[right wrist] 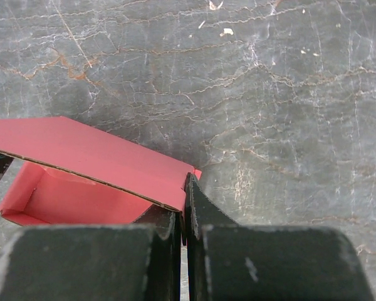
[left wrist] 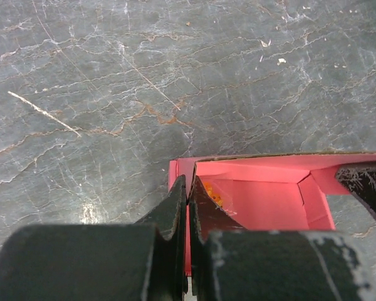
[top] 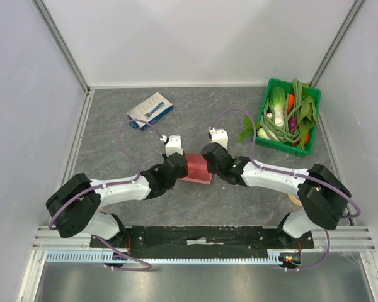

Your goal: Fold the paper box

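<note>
The paper box (top: 197, 168) is pink-red and lies on the dark stone-patterned table between the two arms, partly formed with raised walls. My left gripper (top: 176, 165) is at its left end. In the left wrist view this gripper (left wrist: 188, 188) is shut on the box's left wall, and the open pink inside of the box (left wrist: 263, 200) lies to the right. My right gripper (top: 214, 161) is at the box's right end. In the right wrist view it (right wrist: 185, 187) is shut on the right wall, with a flap of the box (right wrist: 81, 150) tilted over the hollow.
A white-and-blue box (top: 150, 111) lies at the back left. A green basket (top: 282, 145) of vegetables stands at the back right. A small tan roll (top: 295, 200) sits by the right arm's base. Enclosure walls ring the table.
</note>
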`<action>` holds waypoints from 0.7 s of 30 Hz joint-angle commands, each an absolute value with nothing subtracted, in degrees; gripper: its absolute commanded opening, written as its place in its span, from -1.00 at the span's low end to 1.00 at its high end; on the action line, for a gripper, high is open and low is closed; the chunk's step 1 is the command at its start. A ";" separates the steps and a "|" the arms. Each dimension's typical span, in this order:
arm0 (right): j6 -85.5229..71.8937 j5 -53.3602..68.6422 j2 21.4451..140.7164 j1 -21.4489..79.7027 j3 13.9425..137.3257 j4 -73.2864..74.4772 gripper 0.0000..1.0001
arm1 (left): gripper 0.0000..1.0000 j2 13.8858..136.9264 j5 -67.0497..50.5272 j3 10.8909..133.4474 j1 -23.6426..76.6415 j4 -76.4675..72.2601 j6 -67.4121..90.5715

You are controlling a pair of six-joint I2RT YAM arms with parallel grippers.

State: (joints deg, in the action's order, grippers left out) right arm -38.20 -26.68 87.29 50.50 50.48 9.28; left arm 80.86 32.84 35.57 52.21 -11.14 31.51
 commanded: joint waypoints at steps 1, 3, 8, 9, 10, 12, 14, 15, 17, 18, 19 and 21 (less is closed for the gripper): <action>-50.27 -33.57 87.98 52.38 53.70 8.26 -1.00 | -0.96 81.13 29.62 33.93 52.73 -9.76 38.14; -50.71 -33.40 88.24 52.91 53.18 7.13 -1.00 | -0.96 80.51 29.88 33.49 52.82 -9.76 38.06; -51.50 -37.08 87.28 55.02 51.16 5.36 -1.00 | -0.96 78.93 30.94 29.10 52.91 -12.12 36.74; -51.85 -37.35 86.93 55.45 50.72 4.58 -1.00 | -0.96 78.66 30.76 27.53 53.08 -12.65 36.83; -52.99 -37.79 86.58 55.72 50.10 4.22 -1.00 | -0.96 78.31 30.67 26.64 53.17 -13.96 36.91; -54.48 -39.19 85.78 56.60 48.78 3.61 -1.00 | -0.96 78.22 30.67 24.71 53.52 -14.94 36.83; -56.33 -41.12 85.43 57.39 47.99 3.78 -1.00 | -0.96 78.05 30.94 24.00 53.53 -15.29 37.00; -56.86 -42.52 85.43 58.09 47.73 3.61 -1.00 | -0.96 77.87 31.20 23.65 53.53 -15.29 37.00; -58.52 -44.38 85.69 58.80 47.46 3.95 -1.00 | -0.96 77.35 31.38 23.38 53.79 -15.73 36.83; -59.06 -45.34 85.69 59.15 47.46 4.13 -1.00 | -0.96 77.26 31.81 22.94 53.88 -15.99 36.91; -60.19 -46.05 85.87 59.32 47.72 4.91 -1.00 | -0.96 76.99 31.99 22.77 53.96 -16.08 37.00; -63.10 -47.28 86.22 59.50 48.42 6.93 -1.00 | -0.96 76.82 32.08 22.59 54.14 -16.52 36.83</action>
